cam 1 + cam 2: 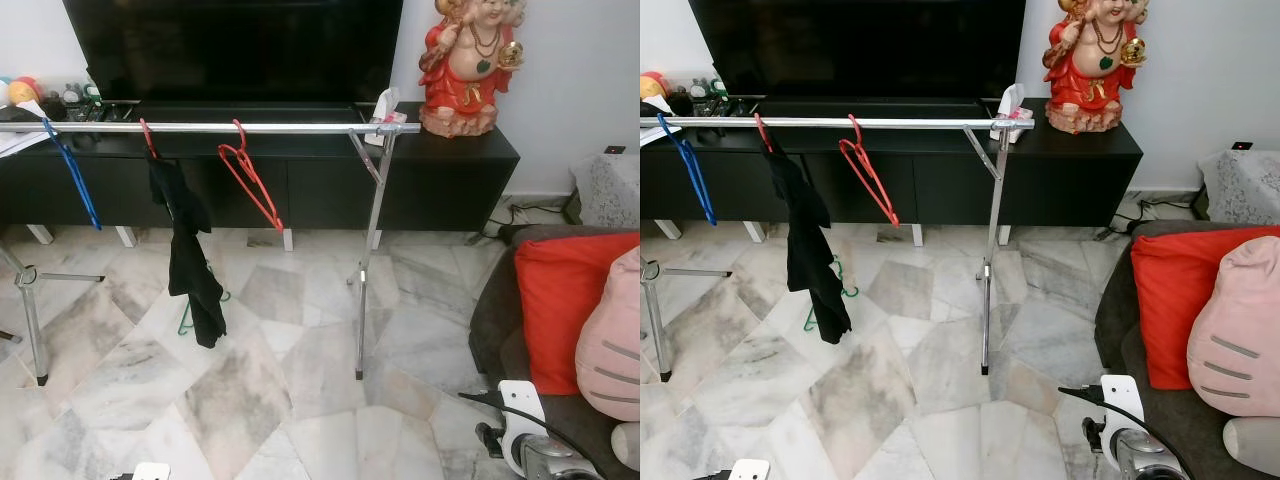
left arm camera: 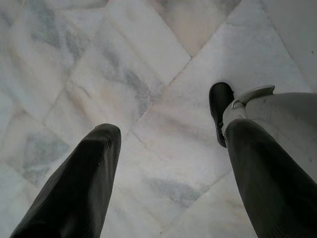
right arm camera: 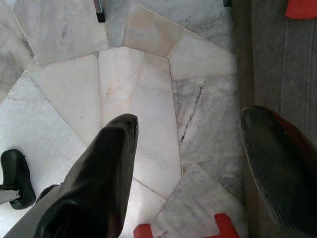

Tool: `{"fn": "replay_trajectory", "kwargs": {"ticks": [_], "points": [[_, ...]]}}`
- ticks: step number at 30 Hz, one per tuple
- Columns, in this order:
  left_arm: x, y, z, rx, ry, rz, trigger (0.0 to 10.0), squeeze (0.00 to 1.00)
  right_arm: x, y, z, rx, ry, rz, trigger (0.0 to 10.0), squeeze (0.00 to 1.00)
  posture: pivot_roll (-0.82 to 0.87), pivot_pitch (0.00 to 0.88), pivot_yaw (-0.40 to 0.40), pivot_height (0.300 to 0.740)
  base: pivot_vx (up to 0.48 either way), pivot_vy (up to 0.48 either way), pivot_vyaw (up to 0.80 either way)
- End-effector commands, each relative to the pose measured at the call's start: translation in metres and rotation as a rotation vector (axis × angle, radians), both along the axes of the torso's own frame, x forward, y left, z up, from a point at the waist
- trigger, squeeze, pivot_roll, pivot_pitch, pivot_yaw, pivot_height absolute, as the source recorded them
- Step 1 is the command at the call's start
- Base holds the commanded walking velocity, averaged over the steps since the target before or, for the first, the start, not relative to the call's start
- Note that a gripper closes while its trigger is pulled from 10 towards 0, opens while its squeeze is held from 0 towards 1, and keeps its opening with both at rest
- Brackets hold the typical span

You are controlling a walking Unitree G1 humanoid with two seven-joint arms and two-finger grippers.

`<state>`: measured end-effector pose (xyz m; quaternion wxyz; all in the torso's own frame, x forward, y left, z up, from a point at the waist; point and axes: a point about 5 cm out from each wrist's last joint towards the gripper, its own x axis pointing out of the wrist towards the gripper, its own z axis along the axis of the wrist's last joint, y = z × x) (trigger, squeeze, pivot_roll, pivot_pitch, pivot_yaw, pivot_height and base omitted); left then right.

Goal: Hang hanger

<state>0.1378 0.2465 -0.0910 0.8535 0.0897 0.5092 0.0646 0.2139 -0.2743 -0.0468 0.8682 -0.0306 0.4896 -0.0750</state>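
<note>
Left eye view, red hanger on rail

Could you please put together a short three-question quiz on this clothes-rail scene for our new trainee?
1. True or false: the red hanger on the metal rail carries a garment.
2. Which hanger holds the black garment? A) the blue hanger B) the one between the blue and red hangers C) the red hanger
3. Fill in: the left gripper and right gripper both point down at the marble ____, fingers spread and holding nothing.

Key: 1 false, it hangs bare; 2 B; 3 floor.
</note>
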Motion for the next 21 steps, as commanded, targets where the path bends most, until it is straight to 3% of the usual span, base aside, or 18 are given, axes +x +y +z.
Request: {"fn": "replay_trajectory", "kwargs": {"ticks": [1,8,15,18,21], "points": [[-0.001,0.003,0.001,-0.001,-0.005,0.013,10.0,0.00,0.003,-0.004,0.004,-0.014,-0.012,0.004,10.0,0.00,-0.08,0.015,-0.016,0.740,0.000,0.000,0.00],[0.014,0.000,0.005,-0.001,-0.030,0.018,10.0,0.00,0.016,-0.002,0.011,-0.021,-0.046,0.006,10.0,0.00,-0.07,0.000,-0.027,0.740,0.000,0.000,0.00],[0.045,-0.008,0.016,0.016,-0.086,0.042,10.0,0.00,0.041,0.000,0.028,-0.054,-0.130,-0.043,10.0,0.00,-0.08,0.000,-0.040,0.740,0.000,0.000,0.00],[0.051,-0.010,0.018,0.006,-0.098,0.049,10.0,0.00,0.045,0.001,0.031,-0.053,-0.146,-0.051,10.0,0.00,-0.09,0.000,-0.044,0.740,0.000,0.000,0.00],[0.062,-0.015,0.023,0.007,-0.108,-0.001,10.0,0.00,0.052,0.001,0.037,-0.056,-0.163,-0.050,10.0,0.00,-0.06,0.000,-0.070,0.740,0.000,0.000,0.00]]}}
